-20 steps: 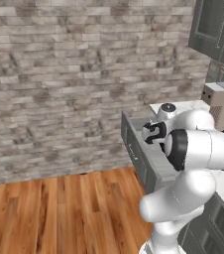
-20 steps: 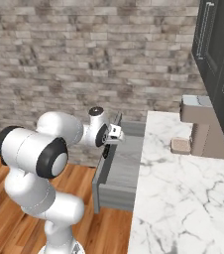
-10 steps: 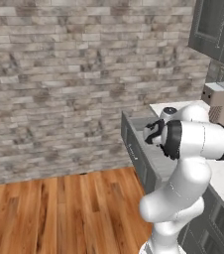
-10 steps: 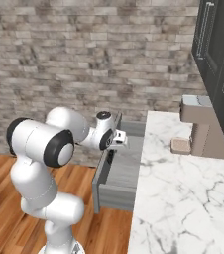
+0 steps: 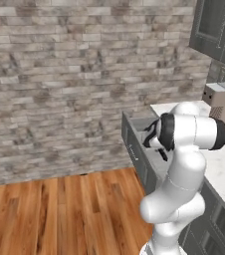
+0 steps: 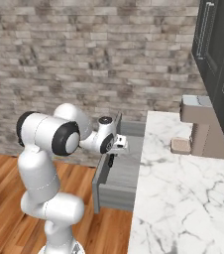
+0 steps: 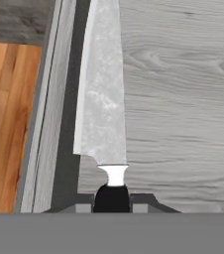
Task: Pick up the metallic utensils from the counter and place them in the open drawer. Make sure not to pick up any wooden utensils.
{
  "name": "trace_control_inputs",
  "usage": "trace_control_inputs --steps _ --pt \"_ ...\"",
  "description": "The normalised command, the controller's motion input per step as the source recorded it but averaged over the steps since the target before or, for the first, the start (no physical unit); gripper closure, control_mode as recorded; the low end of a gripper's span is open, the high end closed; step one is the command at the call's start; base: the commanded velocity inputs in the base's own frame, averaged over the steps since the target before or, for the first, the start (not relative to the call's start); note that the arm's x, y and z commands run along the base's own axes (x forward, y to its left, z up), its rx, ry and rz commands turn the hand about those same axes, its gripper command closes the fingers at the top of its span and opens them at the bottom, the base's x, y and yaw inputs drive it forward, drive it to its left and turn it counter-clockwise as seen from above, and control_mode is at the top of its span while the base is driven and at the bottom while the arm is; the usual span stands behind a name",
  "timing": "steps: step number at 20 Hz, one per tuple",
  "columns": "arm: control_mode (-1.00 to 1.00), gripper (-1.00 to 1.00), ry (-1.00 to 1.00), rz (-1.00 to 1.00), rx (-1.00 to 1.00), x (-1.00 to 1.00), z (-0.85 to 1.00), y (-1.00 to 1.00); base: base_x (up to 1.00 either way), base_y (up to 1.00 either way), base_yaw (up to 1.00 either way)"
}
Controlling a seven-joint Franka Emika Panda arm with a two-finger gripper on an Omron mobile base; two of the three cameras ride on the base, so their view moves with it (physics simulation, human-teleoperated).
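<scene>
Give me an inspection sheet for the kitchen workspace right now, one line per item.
Surface: white marble counter, grey veins.
Job's things: knife held over the open drawer, blade pointing away from the hand.
Clutter: small tan block beside a boxy appliance on the counter.
Grippers: gripper shut on the knife's black handle.
Cables: nothing seen.
Surroundings: brick wall, wood floor, dark upper cabinets.

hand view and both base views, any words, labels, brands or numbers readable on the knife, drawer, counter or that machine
No readable text anywhere.
knife: plain blade, no brand.
open drawer: bare grey inside.
counter: veining only.
machine: no label legible.
</scene>
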Motion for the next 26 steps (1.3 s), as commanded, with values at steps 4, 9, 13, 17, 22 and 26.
trace_control_inputs --steps 4,9,13,17,22,26 --pt "-1.00 1.00 -0.05 0.03 0.05 0.03 -0.34 0.09 0.00 0.00 0.00" --pt "-1.00 1.00 -0.09 0.05 0.04 0.01 -0.39 0.22 0.00 0.00 0.00" --pt "-1.00 1.00 -0.09 0.04 0.02 0.09 -0.48 0.31 0.00 0.00 0.00" --pt "-1.00 1.00 -0.11 0.04 0.00 0.31 -0.45 0.42 0.00 0.00 0.00" --pt "-1.00 1.00 -0.11 0.03 0.00 0.16 -0.42 0.84 0.00 0.00 0.00" --pt "-1.00 1.00 -0.06 0.02 0.00 0.07 -0.22 1.00 0.00 0.00 0.00"
